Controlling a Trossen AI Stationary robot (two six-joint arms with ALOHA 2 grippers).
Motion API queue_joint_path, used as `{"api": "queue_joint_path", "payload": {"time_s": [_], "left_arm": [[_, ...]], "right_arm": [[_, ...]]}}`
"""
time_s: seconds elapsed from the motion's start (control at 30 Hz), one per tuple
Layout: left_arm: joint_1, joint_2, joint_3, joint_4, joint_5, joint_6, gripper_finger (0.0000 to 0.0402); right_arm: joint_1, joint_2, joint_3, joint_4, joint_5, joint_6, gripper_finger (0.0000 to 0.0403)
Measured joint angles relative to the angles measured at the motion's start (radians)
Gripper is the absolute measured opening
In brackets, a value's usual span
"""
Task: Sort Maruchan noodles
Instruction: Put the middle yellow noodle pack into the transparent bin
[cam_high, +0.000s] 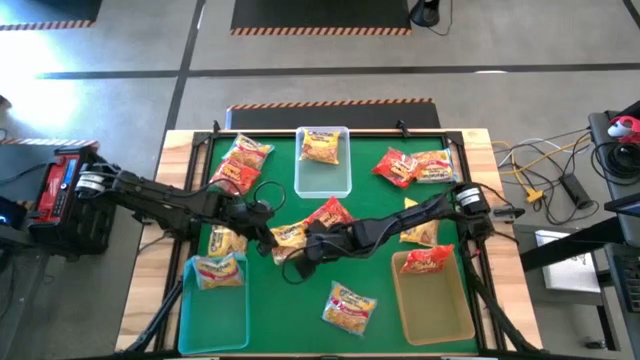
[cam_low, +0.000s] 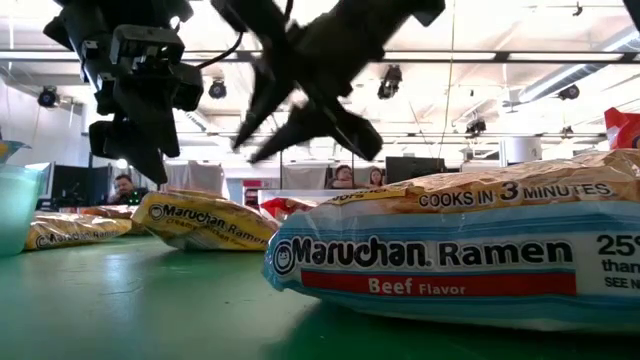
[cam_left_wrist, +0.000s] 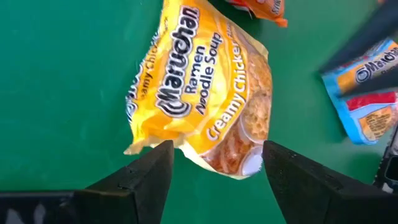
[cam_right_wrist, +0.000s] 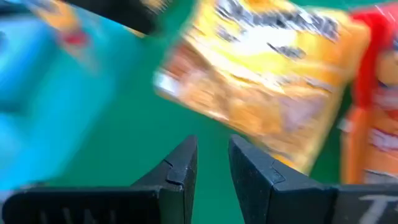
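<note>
Blue bin (cam_high: 212, 305): at the near left corner of the green table (cam_high: 290, 300); one yellow and pale-blue packet (cam_high: 218, 270) lies at its far end, the rest of the bin bare.
Packet beside the blue bin (cam_high: 226, 241): a yellow one just past the bin's far edge, partly under the left arm.
Red packets, far left (cam_high: 240, 165): two or three overlapping near the far left corner, loose on the table.
Left gripper (cam_high: 268, 243): left of table centre, low over the table; its wrist view shows the jaws spread wide, with the creamy chicken packet in view between them.
Creamy chicken packet (cam_left_wrist: 205, 81): yellow-orange, flat on the green surface just ahead of the left fingers (cam_left_wrist: 146, 171), not touched by them.
Clear bin (cam_high: 323, 165): at the far middle; one yellow-orange packet (cam_high: 321, 147) lies in its far end.
Right gripper (cam_high: 297, 268): just right of the left gripper, near table centre; jaws nearly together, a narrow gap, nothing held.
Centre red packet (cam_high: 330, 213): just beyond both grippers, touching the creamy chicken packet.
Beef packet (cam_high: 349, 306): yellow with pale-blue, alone near the front edge, filling the low view's foreground.
Far right cluster (cam_high: 412, 166): red and yellow packets overlapping, loose.
Yellow packet under right arm (cam_high: 418, 232): partly hidden by the arm.
Tan bin (cam_high: 433, 295): near right corner; one red packet (cam_high: 427, 261) at its far end.
</note>
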Motion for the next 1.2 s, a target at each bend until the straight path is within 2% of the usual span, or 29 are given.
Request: {"api": "queue_joint_path", "payload": {"time_s": [0.17, 0.8, 1.2], "left_arm": [[0.022, 0.0, 0.0, 0.006, -0.007, 0.028, 0.0231], [0.1, 0.001, -0.004, 0.08, -0.043, 0.221, 0.0231], [0.173, 0.004, -0.147, 0.226, -0.02, 0.163, 0.0231]], "right_arm": [[0.003, 0.031, -0.001, 0.104, 0.013, 0.015, 0.0082], [0.004, 0.164, -0.003, 0.077, 0.015, 0.072, 0.0082], [0.019, 0.135, 0.003, 0.044, 0.006, 0.037, 0.0081]]}}
